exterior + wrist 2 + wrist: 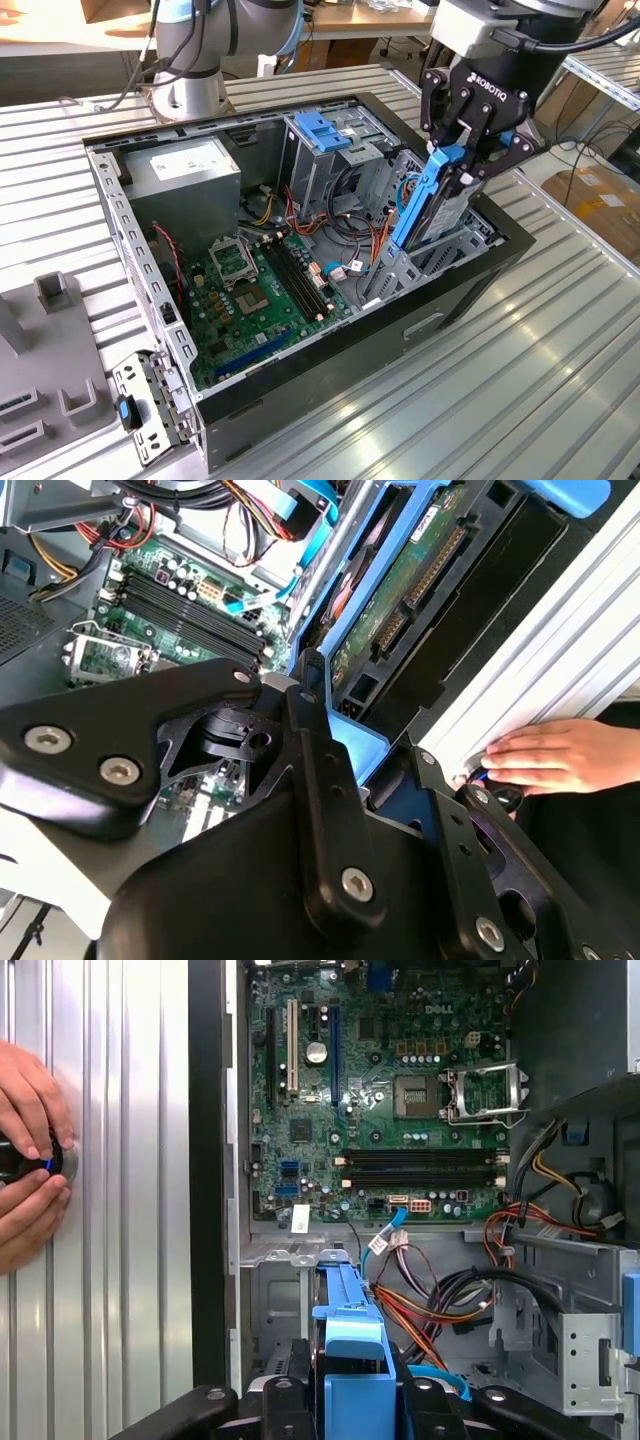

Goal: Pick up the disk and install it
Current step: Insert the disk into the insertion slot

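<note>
In the exterior view my black gripper (463, 165) is shut on the top of the disk (440, 210), a silver drive in a blue side bracket. The disk stands nearly upright, its lower end down in the grey drive bay (425, 265) at the case's corner on the exterior view's right. The second wrist view shows the disk's green circuit board (400, 590) and the blue bracket (355, 748) running down from between my fingers (312, 740). In the first wrist view the blue bracket (350, 1345) sits over the bay.
The open black computer case (480, 290) lies on a ribbed metal table (500, 400). Inside are the motherboard (260, 290), a grey power supply (185, 170), a blue-topped drive cage (325, 140) and loose cables (345, 215). A person's hands (25, 1150) rest on the table beside the case.
</note>
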{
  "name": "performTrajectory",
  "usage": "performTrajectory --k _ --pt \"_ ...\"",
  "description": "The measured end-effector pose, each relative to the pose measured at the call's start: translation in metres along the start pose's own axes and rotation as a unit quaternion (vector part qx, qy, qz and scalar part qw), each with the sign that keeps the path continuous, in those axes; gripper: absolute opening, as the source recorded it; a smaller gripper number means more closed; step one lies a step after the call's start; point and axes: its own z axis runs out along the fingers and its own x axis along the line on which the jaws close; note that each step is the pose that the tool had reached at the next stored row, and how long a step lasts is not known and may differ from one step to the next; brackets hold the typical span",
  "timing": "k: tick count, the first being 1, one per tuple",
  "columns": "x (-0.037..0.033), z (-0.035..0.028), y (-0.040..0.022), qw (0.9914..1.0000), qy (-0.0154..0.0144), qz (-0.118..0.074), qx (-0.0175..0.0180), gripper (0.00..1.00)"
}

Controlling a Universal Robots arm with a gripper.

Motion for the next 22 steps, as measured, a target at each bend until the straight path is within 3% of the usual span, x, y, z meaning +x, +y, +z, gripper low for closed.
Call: performTrajectory --k 14,15,16,19,22 --pt "-0.0003 0.0281 0.0002 1.00000 0.0000 0.000 -0.0001 0.36" --pt "-0.0002 0.0378 0.0003 1.00000 0.0000 0.000 -0.0001 0.36" --pt "-0.0002 0.0428 0.0003 1.00000 0.0001 0.000 -0.0002 0.36" --pt "-0.0004 0.0493 0.0004 1.00000 0.0000 0.000 -0.0001 0.42" --pt "-0.0003 0.0547 0.0000 1.00000 0.0000 0.000 -0.0001 0.24"
